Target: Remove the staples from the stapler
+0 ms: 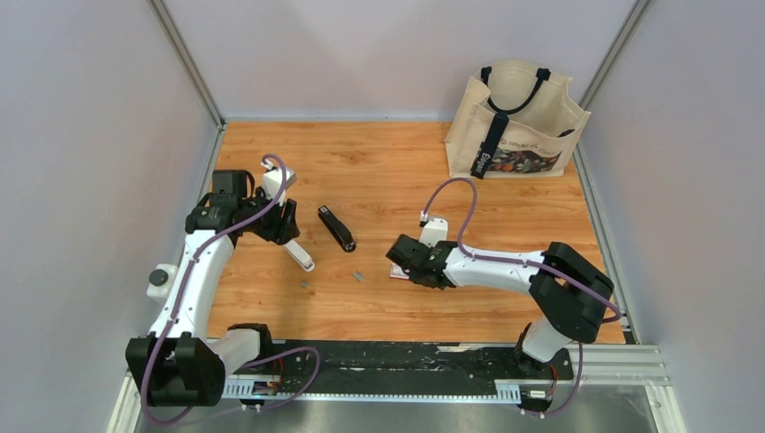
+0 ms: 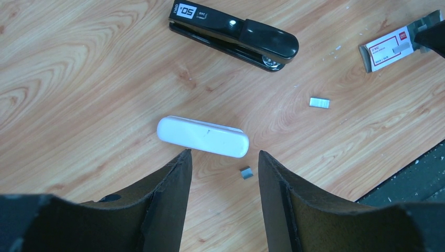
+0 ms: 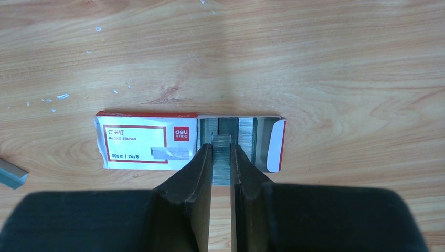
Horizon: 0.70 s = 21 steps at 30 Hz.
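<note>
Staples [image 2: 320, 103], short grey metal strips, lie out on the wooden desk [image 2: 78, 79], seemingly unloaded; right gripper [image 3: 221, 151] pinches one, left gripper [image 2: 223, 157] hangs spread.

The table [image 2: 78, 79] is smooth, faintly shiny wood with bold grain. The black stapler [image 2: 236, 37] looks like glossy plastic; the white stapler [image 2: 202, 136] is smooth and satin. The staples [image 3: 221, 147] are ridged grey metal, their box [image 3: 141, 142] printed card. The bag [image 1: 519, 126] is matt canvas cloth.
</note>
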{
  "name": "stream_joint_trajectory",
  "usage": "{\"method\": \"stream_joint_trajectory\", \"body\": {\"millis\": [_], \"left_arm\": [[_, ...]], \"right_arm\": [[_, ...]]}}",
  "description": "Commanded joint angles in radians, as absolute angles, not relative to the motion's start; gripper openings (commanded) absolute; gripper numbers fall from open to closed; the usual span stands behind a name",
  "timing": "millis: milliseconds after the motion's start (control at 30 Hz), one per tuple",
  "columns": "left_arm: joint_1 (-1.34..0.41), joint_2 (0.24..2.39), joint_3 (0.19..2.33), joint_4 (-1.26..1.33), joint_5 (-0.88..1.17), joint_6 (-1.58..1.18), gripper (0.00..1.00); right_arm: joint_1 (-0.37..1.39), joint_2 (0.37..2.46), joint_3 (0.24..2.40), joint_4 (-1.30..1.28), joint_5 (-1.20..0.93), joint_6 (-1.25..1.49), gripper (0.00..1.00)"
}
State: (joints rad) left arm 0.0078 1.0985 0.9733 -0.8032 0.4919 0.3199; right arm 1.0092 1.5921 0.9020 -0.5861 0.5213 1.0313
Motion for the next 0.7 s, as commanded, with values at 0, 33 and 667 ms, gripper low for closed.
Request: {"method": "stream_joint_trajectory", "body": {"millis": [0, 33, 667], "left_arm": [[0.003, 1.074, 0.966, -0.787, 0.499, 0.33, 0.58], [0.003, 1.074, 0.966, -0.785, 0.499, 0.328, 0.58], [0.005, 1.074, 0.931, -0.762, 0.502, 0.328, 0.58]], "right_arm": [[1.005, 1.612, 0.933, -0.572, 0.538, 1.035, 0.14], [1.005, 1.614, 0.933, -0.572, 0.538, 1.034, 0.14], [0.999, 1.595, 0.913, -0.523, 0.534, 1.014, 0.15]]}}
